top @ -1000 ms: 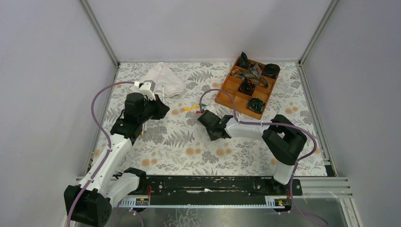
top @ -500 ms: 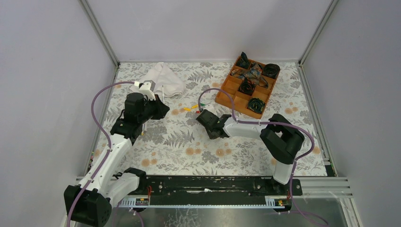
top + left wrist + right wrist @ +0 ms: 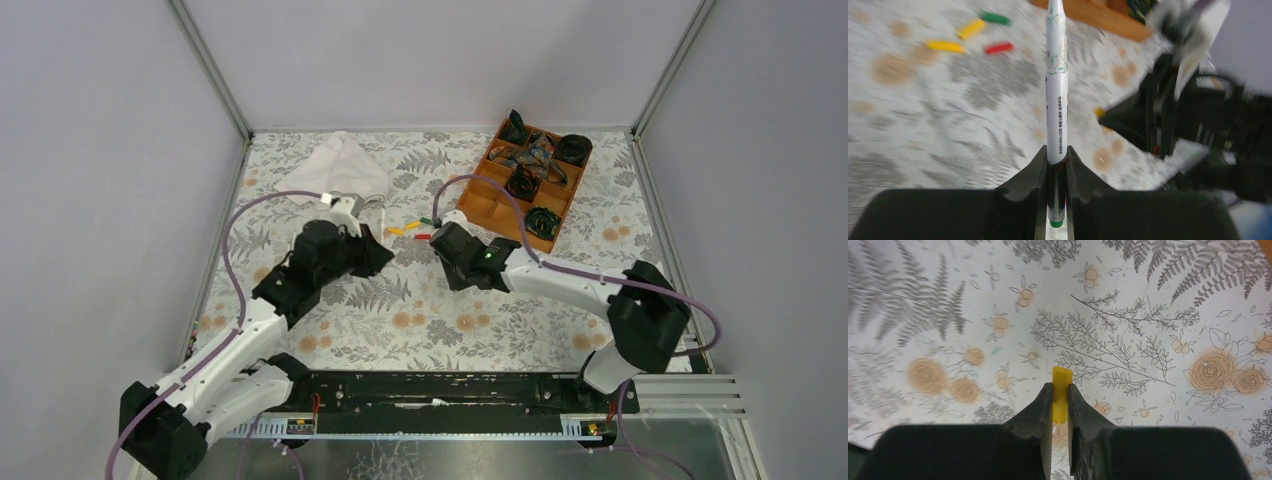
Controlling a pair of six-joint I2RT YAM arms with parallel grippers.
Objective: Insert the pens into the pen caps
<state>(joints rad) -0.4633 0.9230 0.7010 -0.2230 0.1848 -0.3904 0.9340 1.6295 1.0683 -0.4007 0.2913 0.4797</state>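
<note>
The left fingers point(image 3: 1035, 170) are clenched on a white pen point(image 3: 1056, 100) that points toward the orange tray point(image 3: 1098, 17). The right fingers point(image 3: 1040, 410) pinch a yellow cap point(image 3: 1060, 390) over the tabletop point(image 3: 400, 320), near the tray's left side. Loose caps point(image 3: 999, 48), yellow, green and red, lie on the tabletop just left of the tray

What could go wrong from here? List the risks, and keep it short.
1. The left gripper holds the long white marker pen near its green tail end, so the far tip could swing off line on contact.
2. Only a short stub of the yellow plastic cap shows past the right gripper; a push might slide it back.
3. The loose red cap and its neighbours lie close by and could get knocked.
</note>
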